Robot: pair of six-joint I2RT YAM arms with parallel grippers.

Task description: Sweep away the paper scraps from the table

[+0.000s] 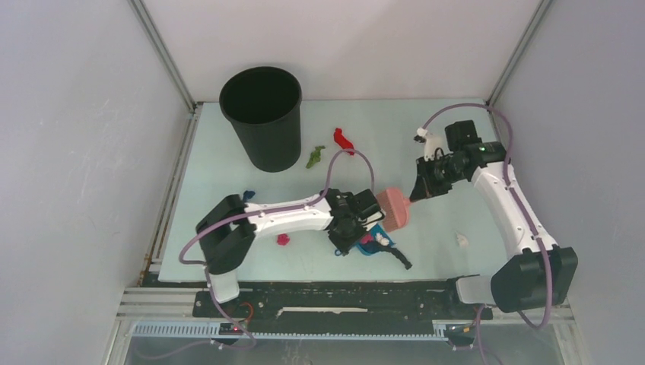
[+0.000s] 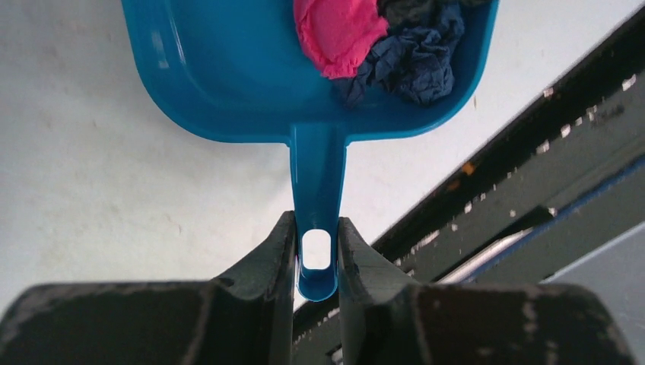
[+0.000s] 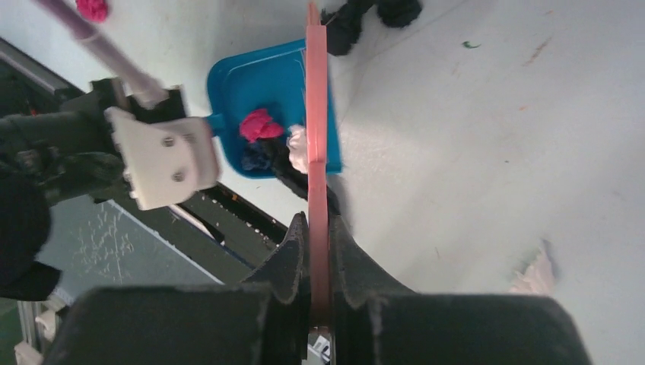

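My left gripper point(image 2: 316, 243) is shut on the handle of the blue dustpan point(image 2: 228, 68), which lies flat on the table point(image 1: 228, 160) near the front edge. Inside the pan are a magenta scrap point(image 2: 335, 30) and a dark blue scrap point(image 2: 411, 57). My right gripper point(image 3: 318, 243) is shut on the pink brush point(image 3: 317, 114), seen edge-on, its head at the pan's mouth point(image 1: 395, 207). Loose paper scraps lie around: green point(image 1: 315, 157), red point(image 1: 344, 140), magenta point(image 1: 283, 239), dark blue point(image 1: 248, 195), black point(image 1: 399, 257) and white point(image 1: 461, 239).
A tall black bin point(image 1: 262, 114) stands at the back left of the table. Metal rails point(image 1: 335, 300) run along the front edge just in front of the dustpan. White walls close in the left, right and back sides.
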